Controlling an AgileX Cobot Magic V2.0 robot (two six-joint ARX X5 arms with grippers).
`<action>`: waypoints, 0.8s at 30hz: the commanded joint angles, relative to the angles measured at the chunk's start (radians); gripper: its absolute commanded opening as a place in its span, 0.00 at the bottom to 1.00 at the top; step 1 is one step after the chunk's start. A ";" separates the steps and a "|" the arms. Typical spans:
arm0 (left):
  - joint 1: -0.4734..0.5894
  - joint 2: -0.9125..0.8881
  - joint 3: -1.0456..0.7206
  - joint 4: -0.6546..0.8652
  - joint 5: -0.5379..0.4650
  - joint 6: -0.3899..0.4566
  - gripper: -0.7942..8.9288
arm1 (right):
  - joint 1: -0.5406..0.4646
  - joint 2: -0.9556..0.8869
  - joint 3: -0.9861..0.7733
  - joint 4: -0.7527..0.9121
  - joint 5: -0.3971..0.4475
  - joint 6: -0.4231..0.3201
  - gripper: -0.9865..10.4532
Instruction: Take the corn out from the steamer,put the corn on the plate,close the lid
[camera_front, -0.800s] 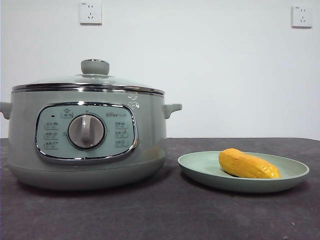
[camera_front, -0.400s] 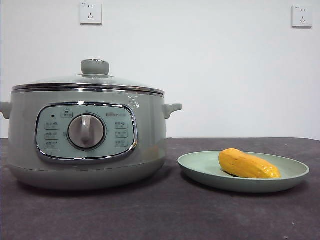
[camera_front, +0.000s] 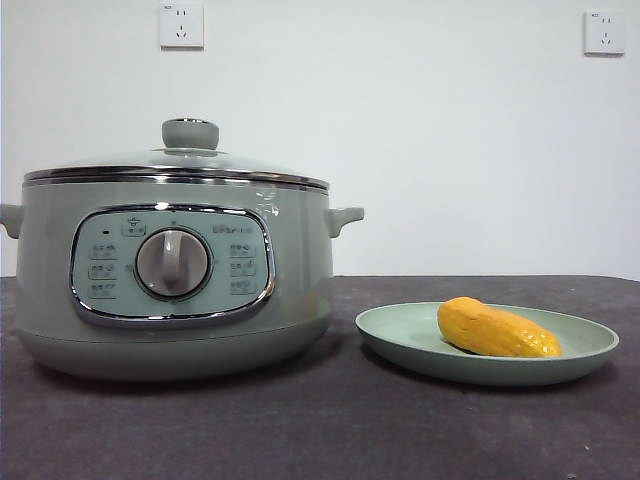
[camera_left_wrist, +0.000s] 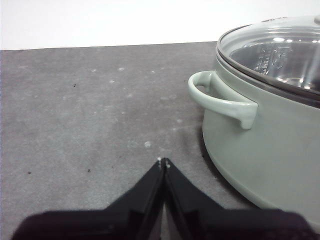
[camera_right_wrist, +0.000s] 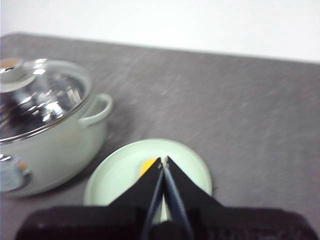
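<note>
The sage-green steamer (camera_front: 175, 275) stands at the left with its glass lid (camera_front: 180, 165) seated on top, knob up. The yellow-orange corn (camera_front: 497, 329) lies on the pale-green plate (camera_front: 400, 335) to the steamer's right. My left gripper (camera_left_wrist: 163, 162) is shut and empty, low over the table beside the steamer's side handle (camera_left_wrist: 220, 102). My right gripper (camera_right_wrist: 163, 161) is shut and empty, held above the plate (camera_right_wrist: 120, 172); a bit of the corn (camera_right_wrist: 147, 165) shows behind its jaws. The lidded steamer (camera_right_wrist: 45, 135) shows beside the plate there. Neither gripper shows in the front view.
The dark grey table (camera_front: 320, 430) runs to a white wall with two sockets (camera_front: 181, 25). Bare table (camera_left_wrist: 90, 110) lies beside the steamer on the left arm's side, and more (camera_right_wrist: 250, 110) beyond the plate.
</note>
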 joint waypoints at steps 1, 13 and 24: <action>0.004 -0.003 -0.013 0.000 0.002 0.001 0.08 | -0.076 -0.062 -0.119 0.117 -0.025 -0.045 0.09; 0.004 -0.003 -0.013 -0.001 0.002 0.001 0.08 | -0.309 -0.273 -0.507 0.421 -0.104 -0.039 0.09; 0.004 -0.003 -0.013 -0.001 0.002 0.001 0.08 | -0.318 -0.357 -0.591 0.327 -0.101 0.008 0.09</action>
